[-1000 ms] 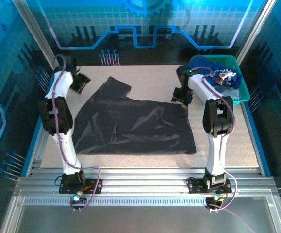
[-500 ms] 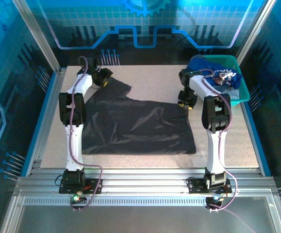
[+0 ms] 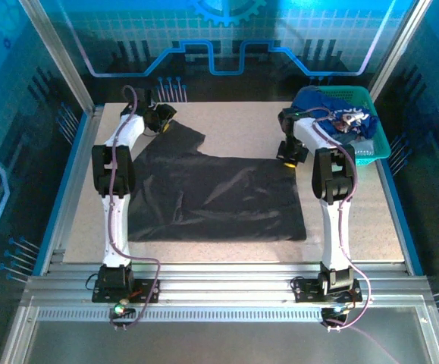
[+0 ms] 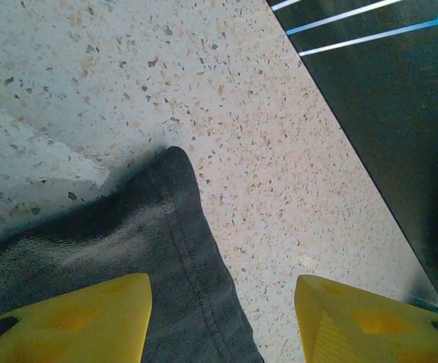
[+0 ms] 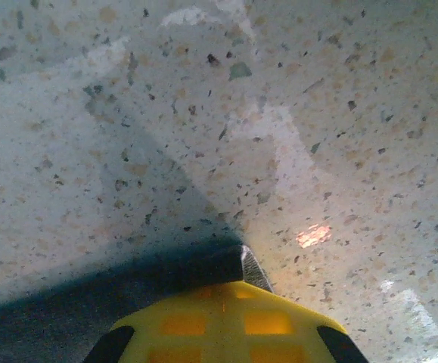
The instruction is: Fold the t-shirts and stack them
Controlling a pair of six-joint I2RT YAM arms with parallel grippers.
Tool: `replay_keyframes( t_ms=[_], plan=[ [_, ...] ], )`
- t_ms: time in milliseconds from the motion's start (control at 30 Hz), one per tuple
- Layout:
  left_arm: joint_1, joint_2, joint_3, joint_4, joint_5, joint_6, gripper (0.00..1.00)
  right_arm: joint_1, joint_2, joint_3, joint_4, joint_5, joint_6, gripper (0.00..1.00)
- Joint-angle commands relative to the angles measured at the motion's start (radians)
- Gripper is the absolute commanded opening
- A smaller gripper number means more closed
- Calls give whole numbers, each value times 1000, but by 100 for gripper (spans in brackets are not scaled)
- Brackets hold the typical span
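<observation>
The charcoal-grey t-shirt (image 3: 211, 197) lay spread almost flat across the middle of the speckled table (image 3: 234, 125), one far corner reaching toward the left arm and the other tucked under the right arm. The right claw (image 5: 237, 291) was clenched, with a nub of dark hem showing at its yellow tips. It looked to me like a grasp on the very corner of the shirt, and a thin one. The left claw (image 4: 222, 318) stood released, its yellow fingers (image 4: 75, 321) straddling the stitched hem, one over cloth and the other over bare table. I judged that so small a bite on the right might slip free on lifting. The left, closing where it stood, might catch only the hem edge — then the shirt would rise lopsided and drag into wrinkles. The right arm also worked close beside the teal mesh basket (image 3: 377, 148), where a royal-blue t-shirt (image 3: 348, 121) sat heaped, so a wide swing could knock it. The grey cloth looked thin and limp with a faint sheen, creased in soft ridges, and the tabletop was hard, pale and flecked like terrazzo.
</observation>
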Motion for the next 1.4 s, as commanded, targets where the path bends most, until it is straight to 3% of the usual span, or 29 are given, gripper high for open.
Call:
replay_keyframes(
  t_ms=[0, 233, 333, 467, 533, 733, 833, 1033, 1133, 1367],
  plan=[
    [2, -35, 37, -19, 27, 6, 53, -23, 3, 37, -14, 9, -7, 0],
    [3, -32, 39, -18, 19, 7, 51, -42, -1, 85, -27, 9, -12, 0],
    [4, -19, 60, -22, -1, 9, 56, -45, 35, 124, -49, -14, -21, 0],
    [3, 47, 153, -56, -45, -11, 60, -29, 21, 103, -32, -39, -24, 29],
    [3, 86, 200, -76, -71, -17, 59, -18, 11, 88, -21, -56, -26, 35],
    [2, 153, 261, -58, -105, -15, 57, 10, -5, 48, -4, -87, -29, 35],
    [-14, 199, 331, -127, -143, 44, 58, 16, -60, 1, 12, -91, -19, 35],
    [-46, 221, 369, -306, -335, 135, 59, 15, -133, -86, 43, -104, -12, 35],
    [-66, 241, 390, -353, -355, 193, 59, 11, -160, -121, 57, -113, -7, 35],
    [-95, 310, 482, -557, -416, 213, 44, -1, -198, -159, 75, -132, 8, 35]
  ],
)
